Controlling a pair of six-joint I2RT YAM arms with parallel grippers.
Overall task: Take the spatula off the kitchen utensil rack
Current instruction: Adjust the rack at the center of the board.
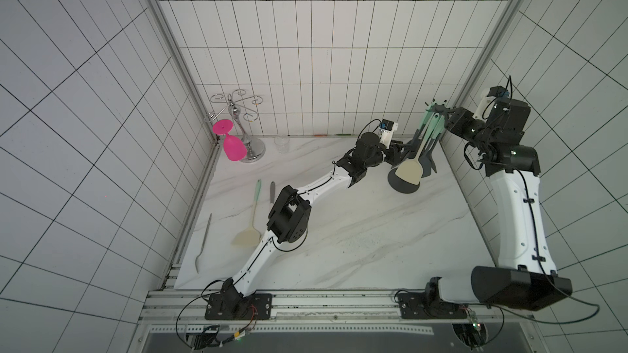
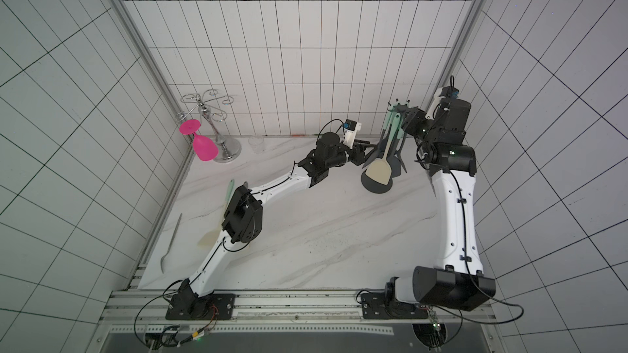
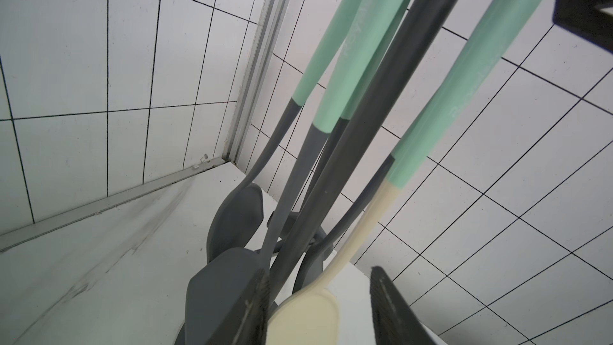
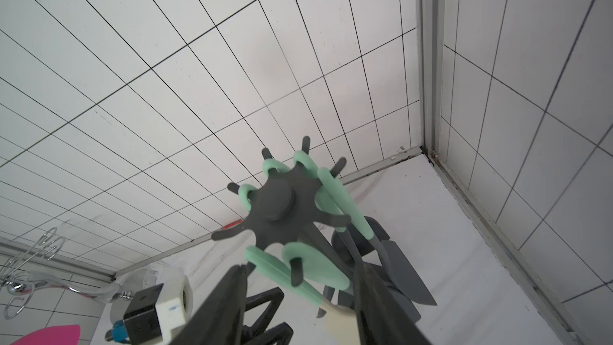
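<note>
The worktop (image 1: 339,219) is white marble with thin grey veins and a scatter of dark specks near its middle. White tiled walls (image 1: 306,62) with dark grout close it in on three sides, with metal posts in the far corners and a metal rail (image 1: 339,297) along the near edge.

The kitchen utensil rack (image 1: 401,187) stands in the far right corner. The spatula (image 1: 410,172), cream-bladed with a mint handle, hangs on it among grey utensils. The left jaws stand apart, with the cream blade (image 3: 305,320) beyond their tips and nothing between them. The right jaws are open and empty, just short of the rack's star (image 4: 278,204) and the mint handle tops.

In the far left corner a chrome glass holder (image 1: 238,120) carries a pink glass (image 1: 233,148), with a small clear glass (image 1: 281,144) nearby. A second cream spatula (image 1: 247,236) and a thin metal utensil (image 1: 204,242) lie on the left side.
</note>
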